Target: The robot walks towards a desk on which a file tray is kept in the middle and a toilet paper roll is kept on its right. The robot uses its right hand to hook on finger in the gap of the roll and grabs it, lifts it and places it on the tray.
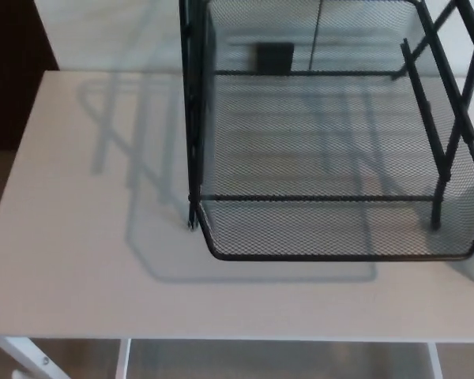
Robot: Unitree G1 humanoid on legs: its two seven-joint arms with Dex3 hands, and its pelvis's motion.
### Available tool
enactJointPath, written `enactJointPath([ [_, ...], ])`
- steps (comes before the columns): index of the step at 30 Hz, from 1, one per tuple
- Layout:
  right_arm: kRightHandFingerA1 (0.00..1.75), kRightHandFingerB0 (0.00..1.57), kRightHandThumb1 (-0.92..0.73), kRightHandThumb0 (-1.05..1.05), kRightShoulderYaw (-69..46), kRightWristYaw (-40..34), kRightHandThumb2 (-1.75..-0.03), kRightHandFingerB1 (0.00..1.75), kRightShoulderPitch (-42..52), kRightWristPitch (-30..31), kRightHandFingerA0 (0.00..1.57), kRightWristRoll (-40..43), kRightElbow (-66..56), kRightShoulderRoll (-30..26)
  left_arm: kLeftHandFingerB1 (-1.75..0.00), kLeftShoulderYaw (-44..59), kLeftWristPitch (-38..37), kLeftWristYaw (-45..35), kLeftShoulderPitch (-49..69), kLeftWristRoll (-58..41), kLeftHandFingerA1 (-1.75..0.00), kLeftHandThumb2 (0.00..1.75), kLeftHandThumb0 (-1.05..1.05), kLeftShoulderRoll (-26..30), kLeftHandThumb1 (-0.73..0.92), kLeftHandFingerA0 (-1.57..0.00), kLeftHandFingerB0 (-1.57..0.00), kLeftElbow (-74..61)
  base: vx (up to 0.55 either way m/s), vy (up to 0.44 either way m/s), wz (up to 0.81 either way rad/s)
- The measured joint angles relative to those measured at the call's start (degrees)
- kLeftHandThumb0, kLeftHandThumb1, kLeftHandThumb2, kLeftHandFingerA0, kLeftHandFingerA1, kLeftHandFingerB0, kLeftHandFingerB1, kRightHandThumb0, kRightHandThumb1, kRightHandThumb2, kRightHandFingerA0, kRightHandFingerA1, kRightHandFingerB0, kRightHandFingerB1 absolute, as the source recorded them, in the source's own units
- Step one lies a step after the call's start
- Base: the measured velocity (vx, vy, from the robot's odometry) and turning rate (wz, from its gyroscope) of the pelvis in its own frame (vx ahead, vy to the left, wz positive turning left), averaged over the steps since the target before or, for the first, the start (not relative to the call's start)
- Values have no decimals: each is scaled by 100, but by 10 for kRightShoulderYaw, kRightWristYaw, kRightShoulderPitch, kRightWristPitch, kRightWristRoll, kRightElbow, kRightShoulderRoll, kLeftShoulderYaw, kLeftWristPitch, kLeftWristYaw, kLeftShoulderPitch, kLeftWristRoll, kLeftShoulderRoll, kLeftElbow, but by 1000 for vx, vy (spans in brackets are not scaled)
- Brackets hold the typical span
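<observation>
Neither robot hand is showing in the head view, so their state cannot be told. A black wire-mesh file tray (332,237) is sitting on a white desk (87,260), filling the centre and right of the frame and running off the top and right edges. Its shadow is falling across the desk toward the left. The toilet paper roll is barely appearing at the right edge of the frame.

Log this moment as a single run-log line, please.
phase: approach | file tray: on desk, empty | toilet paper roll: barely in view at right edge | robot hands: not in view
</observation>
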Motion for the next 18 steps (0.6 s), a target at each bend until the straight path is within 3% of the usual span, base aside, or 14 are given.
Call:
enactJointPath([
  [1, 63, 0, -40, -47, -13, 0, -56, 30, -21, 2, 17, 8, -5, -4, -36, 0, -1, -2, -5, 0, -55, 67, -75, 0, 90, -35, -20, 2, 16, -67, 8],
  [4, 65, 0, -43, -46, -28, -2, -56, 34, -63, 17, 13, 20, -38, -17, -36, -1, -4, -7, -5, -1, -54, 67, -74, 0, 90, -30, -19, -11, 23, -62, 6],
  [5, 75, 0, -27, -71, -30, -2, -72, 72, -78, 18, 19, 22, -46, -25, -35, -1, -4, -9, -4, -1, -54, 67, -72, 0, 90, -33, -21, -20, 42, -95, 2],
  [6, 79, 2, -25, -75, -29, -1, -71, 77, -87, 17, 23, 23, -55, -31, -47, 1, -5, -10, -4, -2, -59, 103, -73, -1, 71, -30, -15, -22, 40, -92, 8],
  [7, 88, 6, -24, -86, -25, 0, -71, 87, -95, 16, 24, 23, -65, -37, -47, 3, -6, -9, -6, -2, -59, 104, -73, -1, 70, -32, -15, -18, 35, -90, 5],
  [8, 88, 6, -24, -86, -20, 1, -71, 87, -101, 13, 24, 21, -74, -43, -47, 5, -8, -9, -8, -2, -59, 104, -73, -1, 70, -32, -15, -13, 31, -88, 5],
  [9, 98, 10, -20, -89, -15, 1, -66, 96, -105, 11, 22, 20, -81, -48, -34, 6, -9, -9, -9, -2, -53, 66, -72, -1, 88, -40, -24, -8, 27, -85, 3],
  [10, 98, 10, -20, -89, -10, 2, -66, 96, -109, 9, 22, 18, -87, -52, -34, 6, -9, -9, -10, -2, -53, 66, -72, -2, 88, -40, -24, -3, 24, -82, 5],
  [11, 118, 25, -25, -88, -6, 4, -71, 103, -115, 8, 37, 18, -89, -54, -33, 7, -10, -8, -11, -2, -54, 66, -72, -2, 89, -44, -24, 0, 0, 0, 0],
  [12, 133, 30, -16, -97, 7, 5, -62, 112, -122, 8, 41, 15, -98, -56, -33, 7, -11, -8, -9, -2, -51, 67, -73, -2, 90, -40, -22, 2, 0, 0, 0],
  [14, 124, 29, -18, -97, 32, 8, -65, 110, -125, 9, 46, 11, -136, -56, -34, 5, -15, -9, -9, -1, -51, 67, -73, 0, 89, -39, -23, 8, 0, 0, 0],
  [15, 114, 27, -33, -105, 42, 10, -69, 109, -126, 9, 46, 9, -158, -56, -34, 5, -18, -9, -8, -1, -52, 66, -73, 0, 88, -40, -25, 10, 0, 0, 0],
  [17, 114, 27, -33, -105, 61, 11, -69, 109, -125, 9, 46, 4, -194, -56, -34, 5, -20, -9, -8, -1, -52, 66, -73, 0, 88, -40, -25, 8, 0, 0, 0],
  [18, 79, 17, -25, -80, 70, 12, -68, 84, -125, 9, 40, 1, -210, -56, -34, 5, -20, -9, -7, -1, -52, 66, -73, 0, 88, -42, -24, 7, -3, -81, 1],
])
